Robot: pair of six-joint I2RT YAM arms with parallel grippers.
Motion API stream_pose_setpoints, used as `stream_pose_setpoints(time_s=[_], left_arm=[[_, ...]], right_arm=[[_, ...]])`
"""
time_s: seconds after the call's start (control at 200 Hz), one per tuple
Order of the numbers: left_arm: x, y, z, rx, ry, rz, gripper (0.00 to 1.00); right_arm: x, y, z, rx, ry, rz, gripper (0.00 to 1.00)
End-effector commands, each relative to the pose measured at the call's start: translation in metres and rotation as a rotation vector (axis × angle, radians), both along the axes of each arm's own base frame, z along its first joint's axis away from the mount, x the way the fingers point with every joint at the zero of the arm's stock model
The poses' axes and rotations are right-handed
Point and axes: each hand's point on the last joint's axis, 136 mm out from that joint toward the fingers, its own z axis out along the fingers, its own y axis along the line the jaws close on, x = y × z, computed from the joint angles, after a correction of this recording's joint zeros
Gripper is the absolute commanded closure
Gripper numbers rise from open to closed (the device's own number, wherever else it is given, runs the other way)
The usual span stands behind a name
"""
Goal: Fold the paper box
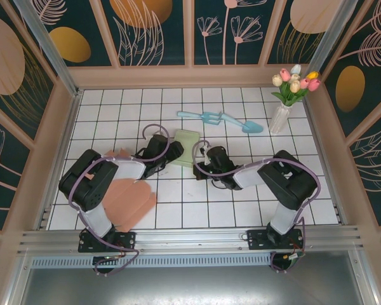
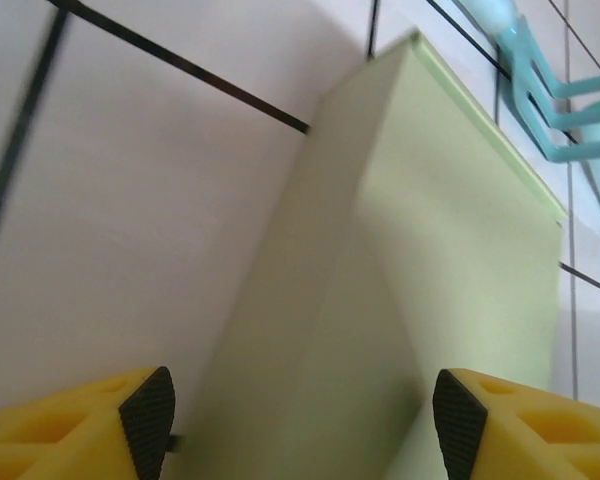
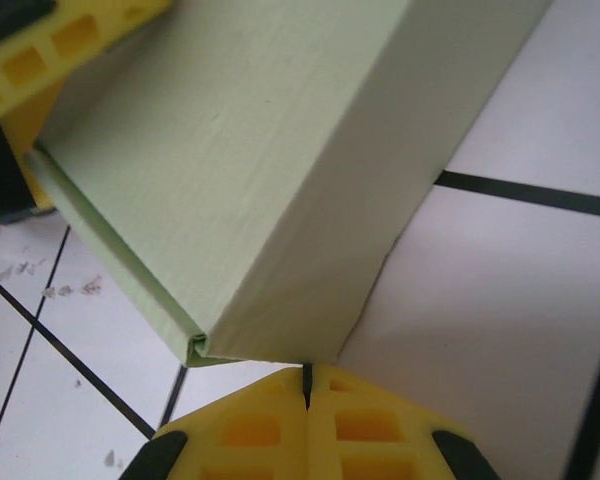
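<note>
Yellow latticed fingers (image 3: 250,435) face a smooth, sharp-edged green box (image 3: 250,170).

This is a robotics lab test cell dressed up as a homely set, not a real room. Two robot arms, the left arm (image 1: 92,184) and the right arm (image 1: 286,184), are bolted at the near edge of a white tiled table (image 1: 178,210), behind a bare aluminium rail (image 1: 190,240). Wood-framed wall panels (image 1: 155,32) printed with flowers and leaves box in the other three edges, braced by slanting metal posts (image 1: 44,44). Props complete the staging: a vase (image 1: 279,119) of tulips (image 1: 296,81) in the far right corner, a pale blue toy rake (image 1: 203,116) and trowel (image 1: 244,124) toward the far edge, and a paper box (image 1: 186,147) mid-table.
</note>
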Motion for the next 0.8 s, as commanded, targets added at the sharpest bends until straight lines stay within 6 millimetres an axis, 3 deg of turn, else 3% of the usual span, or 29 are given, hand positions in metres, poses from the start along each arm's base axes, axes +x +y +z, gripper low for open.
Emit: stream_pose_setpoints(time_s=[0.0, 0.19, 0.295, 0.45, 0.48, 0.611, 0.696, 0.796], left_arm=[[-0.004, -0.021, 0.007, -0.074, -0.009, -0.027, 0.29], [-0.006, -0.04, 0.014, -0.111, -0.011, -0.057, 0.29], [0.01, -0.015, 0.014, -0.008, -0.013, 0.035, 0.28], [0.015, 0.038, 0.007, 0.042, 0.003, 0.174, 0.27], [0.015, 0.044, 0.018, 0.043, -0.026, 0.195, 0.27], [-0.001, 0.039, 0.019, -0.016, -0.033, 0.166, 0.29], [-0.018, 0.026, 0.021, -0.066, -0.043, 0.13, 0.3], [-0.042, 0.005, 0.029, -0.095, -0.068, 0.091, 0.3]], right_arm=[[0.012, 0.014, 0.015, 0.044, -0.045, -0.015, 0.99], [0.02, 0.031, 0.031, 0.134, -0.079, -0.006, 0.99], [0.019, 0.034, 0.037, 0.147, -0.087, -0.013, 0.99], [0.016, 0.0, 0.041, 0.032, -0.133, -0.085, 0.99], [0.017, -0.008, 0.043, 0.001, -0.15, -0.107, 0.99], [0.037, -0.042, 0.062, -0.1, -0.216, -0.18, 0.96], [0.061, -0.056, 0.081, -0.162, -0.285, -0.207, 0.75], [0.09, -0.066, 0.089, -0.257, -0.334, -0.186, 0.6]])
